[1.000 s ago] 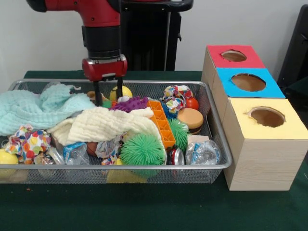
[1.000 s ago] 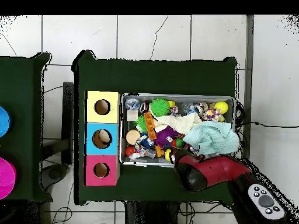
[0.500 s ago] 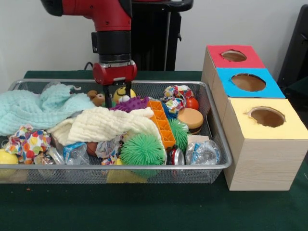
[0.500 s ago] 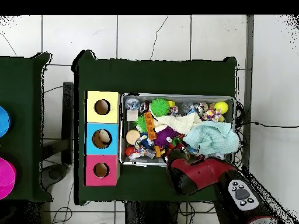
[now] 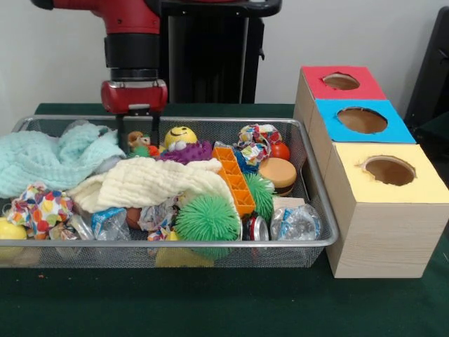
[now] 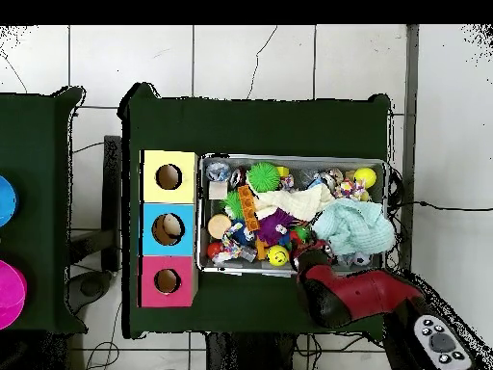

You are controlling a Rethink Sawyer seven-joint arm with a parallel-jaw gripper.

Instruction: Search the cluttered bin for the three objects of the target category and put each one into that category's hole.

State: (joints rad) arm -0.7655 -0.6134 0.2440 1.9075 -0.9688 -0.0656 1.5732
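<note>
I was searching the wire-mesh bin (image 5: 319, 210), my gripper (image 5: 134, 137) spread empty at its far side above a small brown toy (image 5: 137, 140), needing a target.

You have a table (image 5: 210, 309) with a dark green cover. On it stands a wire mesh bin (image 5: 319, 210), and just beside the bin a wooden box (image 5: 379, 232) with red, blue and yellow tops.

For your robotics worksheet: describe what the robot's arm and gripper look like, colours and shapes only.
The arm is a thick red cylinder with a black band, ending in a red block-shaped wrist. The gripper has two thin black fingers. From overhead, a grey button panel sits on the arm.
</note>
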